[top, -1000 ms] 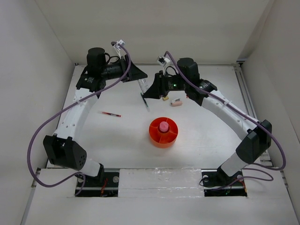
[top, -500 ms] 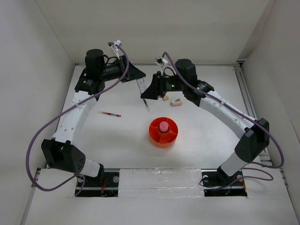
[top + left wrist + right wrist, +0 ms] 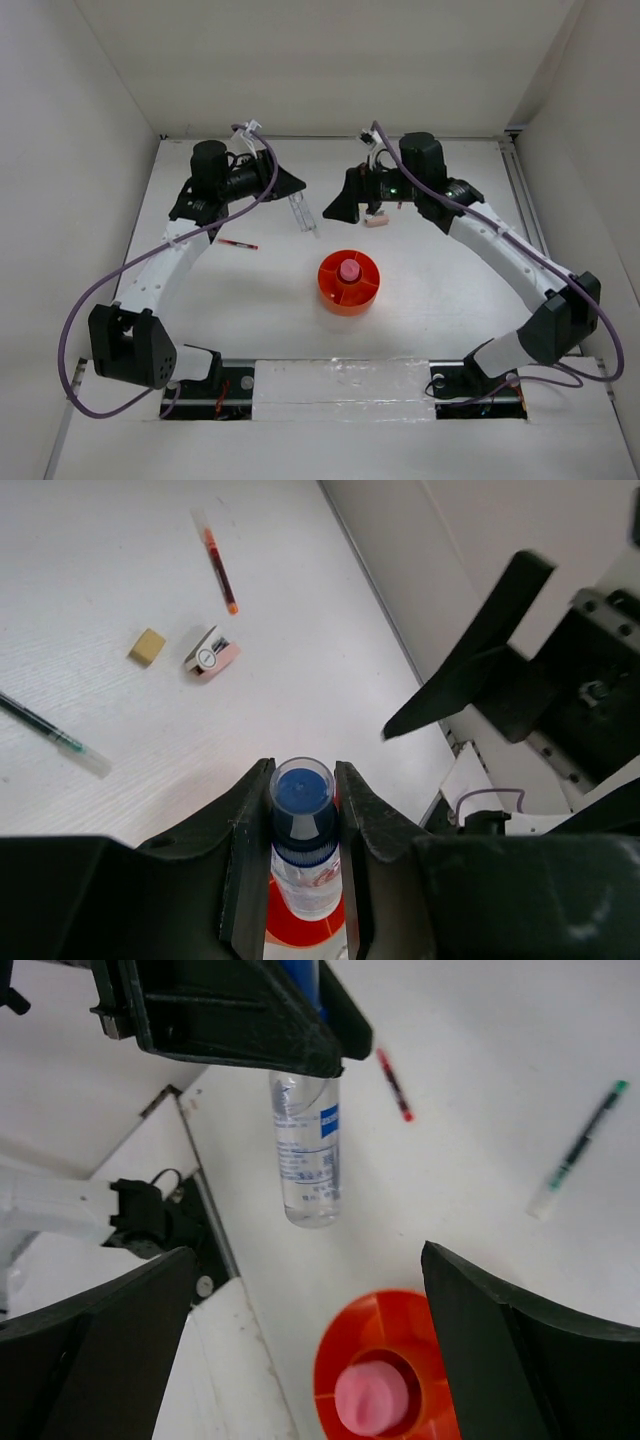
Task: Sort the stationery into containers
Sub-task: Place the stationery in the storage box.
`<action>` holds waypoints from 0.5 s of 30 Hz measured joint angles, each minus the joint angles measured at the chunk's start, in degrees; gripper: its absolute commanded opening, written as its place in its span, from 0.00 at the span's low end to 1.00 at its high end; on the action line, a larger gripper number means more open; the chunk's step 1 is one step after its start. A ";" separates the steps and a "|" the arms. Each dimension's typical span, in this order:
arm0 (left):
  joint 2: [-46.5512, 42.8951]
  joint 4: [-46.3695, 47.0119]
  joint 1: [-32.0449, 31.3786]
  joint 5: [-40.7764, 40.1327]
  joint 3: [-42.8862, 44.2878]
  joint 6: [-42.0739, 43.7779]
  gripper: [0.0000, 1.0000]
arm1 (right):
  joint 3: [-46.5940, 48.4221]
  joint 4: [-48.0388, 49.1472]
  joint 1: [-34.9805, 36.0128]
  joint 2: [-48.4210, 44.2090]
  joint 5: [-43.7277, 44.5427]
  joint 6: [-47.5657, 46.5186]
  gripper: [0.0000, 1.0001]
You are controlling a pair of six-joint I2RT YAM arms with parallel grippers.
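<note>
My left gripper (image 3: 302, 772) is shut on the neck of a clear bottle with a blue cap (image 3: 302, 792), which hangs above the table (image 3: 299, 212) at the back centre. The right gripper (image 3: 308, 1255) stands wide open just right of the bottle (image 3: 305, 1160), with nothing between its fingers (image 3: 338, 206). The round orange tray (image 3: 330, 290) sits in front of both, with a pink tube (image 3: 349, 270) upright in its central cup. A red pen (image 3: 238, 243) lies on the left. In the left wrist view a dark pen (image 3: 50, 735), a tan eraser (image 3: 148, 646) and a pinkish block (image 3: 211, 656) lie on the table.
White walls close in the table on the left, back and right. A second red pen (image 3: 218, 568) lies near the far edge in the left wrist view. Purple cables loop off both arms.
The right gripper has opened wide and drawn back to the right, away from the bottle. The left gripper has kept the bottle and shifted slightly nearer.
</note>
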 measured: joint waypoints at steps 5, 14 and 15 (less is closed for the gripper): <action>-1.27 1.53 -3.74 -3.13 -3.74 2.19 0.00 | -0.92 -7.26 -3.39 -7.30 4.72 -6.60 1.00; -1.44 3.89 -15.08 -12.55 -6.16 6.73 0.00 | -4.87 -12.00 -8.33 -17.99 7.41 -11.45 1.00; -1.44 3.96 -15.28 -14.21 -6.71 7.17 0.00 | -5.42 -12.04 -8.33 -18.82 7.39 -11.63 1.00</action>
